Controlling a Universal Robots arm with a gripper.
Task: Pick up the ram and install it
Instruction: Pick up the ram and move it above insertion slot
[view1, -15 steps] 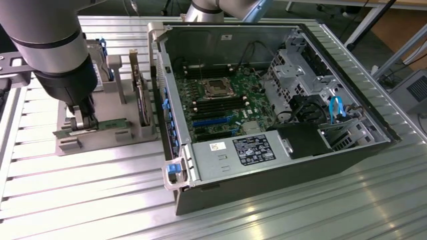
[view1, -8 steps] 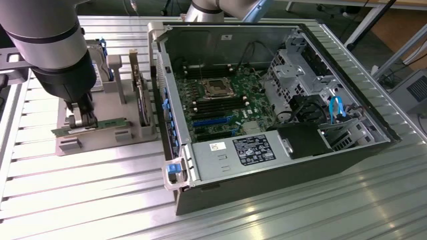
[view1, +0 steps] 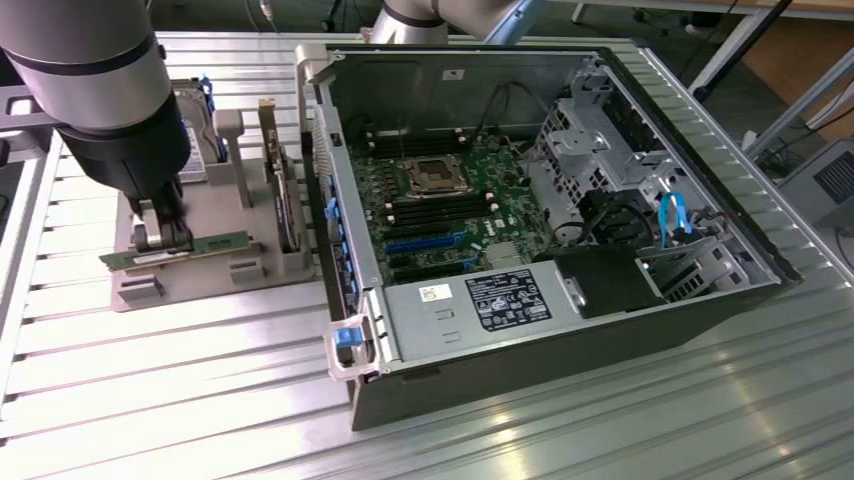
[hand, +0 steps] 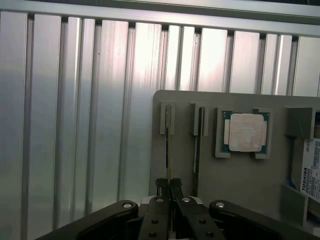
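Black fingers (hand: 161, 186) clamp the long, thin green circuit-board ram stick (view1: 207, 243) (edge-on from the wrist) at the grey plastic holder (view1: 260, 272) on the ribbed aluminium bench (view1: 160, 400).

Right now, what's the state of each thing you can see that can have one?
end effector: shut on the ram's thin edge.
ram: standing on edge at the grey holder, gripped.
processor chip: lying flat in its holder pocket, untouched.
computer case: lying with its side open, motherboard exposed.
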